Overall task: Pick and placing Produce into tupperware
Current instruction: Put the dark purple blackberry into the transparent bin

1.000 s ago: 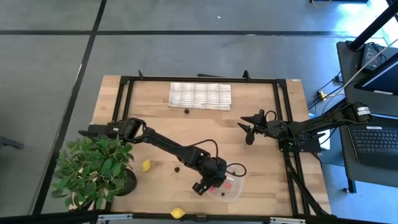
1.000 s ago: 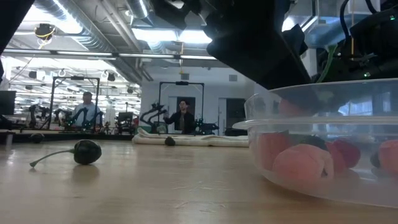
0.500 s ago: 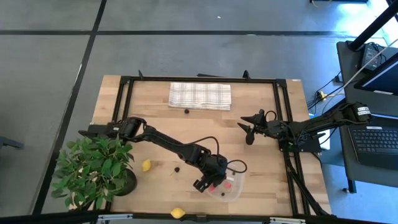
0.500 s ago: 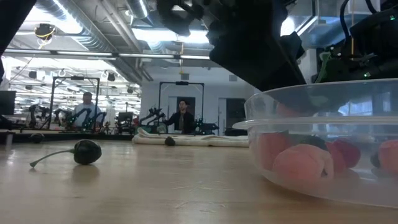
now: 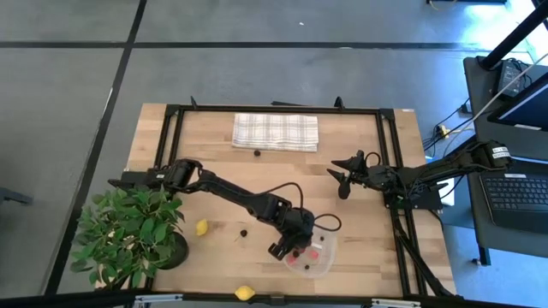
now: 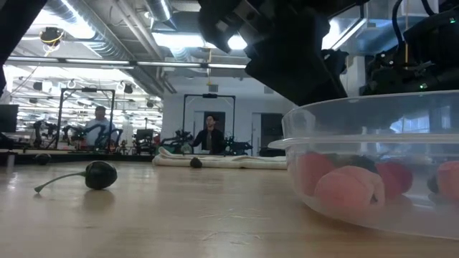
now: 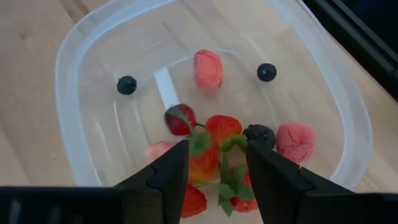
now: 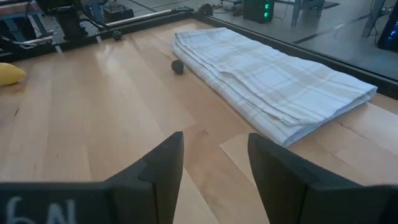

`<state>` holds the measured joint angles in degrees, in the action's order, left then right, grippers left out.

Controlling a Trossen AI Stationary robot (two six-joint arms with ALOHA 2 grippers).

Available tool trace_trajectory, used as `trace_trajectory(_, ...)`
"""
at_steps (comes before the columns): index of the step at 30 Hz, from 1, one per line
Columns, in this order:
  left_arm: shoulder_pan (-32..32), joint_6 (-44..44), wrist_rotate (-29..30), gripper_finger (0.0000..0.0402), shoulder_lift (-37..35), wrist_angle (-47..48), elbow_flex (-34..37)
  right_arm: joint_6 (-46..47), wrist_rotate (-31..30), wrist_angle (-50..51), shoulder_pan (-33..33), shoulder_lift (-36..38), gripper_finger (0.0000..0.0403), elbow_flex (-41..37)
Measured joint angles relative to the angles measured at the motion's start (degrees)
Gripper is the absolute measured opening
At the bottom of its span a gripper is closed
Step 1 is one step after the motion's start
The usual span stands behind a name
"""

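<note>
The tupperware [image 5: 315,257] is a clear rounded tub near the table's front edge, close in the low view [image 6: 373,122]. Inside it lie strawberries [image 7: 222,129], pink raspberries [image 7: 208,68] and small dark berries [image 7: 127,84]. My left gripper [image 7: 216,152] hangs open over the tub [image 5: 289,253], slanting down, with a leafy strawberry just past its fingertips. On the bare wood lie two lemons [image 5: 201,228] [image 5: 245,293], a dark berry [image 5: 244,231] and another [image 5: 256,153] beside the cloth. My right gripper [image 5: 336,175] waits open at the right, nothing between its fingers [image 8: 214,146].
A folded checked cloth [image 5: 275,131] lies at the far edge. A leafy potted plant [image 5: 128,235] stands at the front left corner. A black frame rail [image 5: 394,171] runs along the table's right side. In the low view a stemmed dark cherry [image 6: 100,174] sits on the wood.
My left gripper has shifted a little toward the table's far edge. The tub and the fruit on the table have stayed where they were.
</note>
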<state>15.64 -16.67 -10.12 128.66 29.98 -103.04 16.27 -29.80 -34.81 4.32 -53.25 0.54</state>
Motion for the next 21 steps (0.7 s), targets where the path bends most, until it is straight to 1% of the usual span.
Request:
trace_trajectory(6, 0.0, -0.1, -0.1, 0.0159, 0.0, 0.5, 0.0, 0.0, 0.0, 0.0, 0.0, 0.0, 0.0182, 0.0)
trace_trajectory(9, -0.4, -0.4, -0.1, 0.0159, -1.1, 3.5, 0.2, 0.0, 0.0, 0.0, 0.0, 0.0, 0.0182, 0.0)
trace_trajectory(14, -3.1, -0.4, -0.1, 0.0159, -7.0, 7.3, 0.0, 0.0, 0.0, 0.0, 0.0, 0.0, 0.0182, 0.0)
trace_trajectory(21, -9.8, -1.0, -0.1, 0.016, -15.9, 10.9, 0.0, 0.0, 0.0, 0.1, 0.0, 0.0, 0.0182, 0.0)
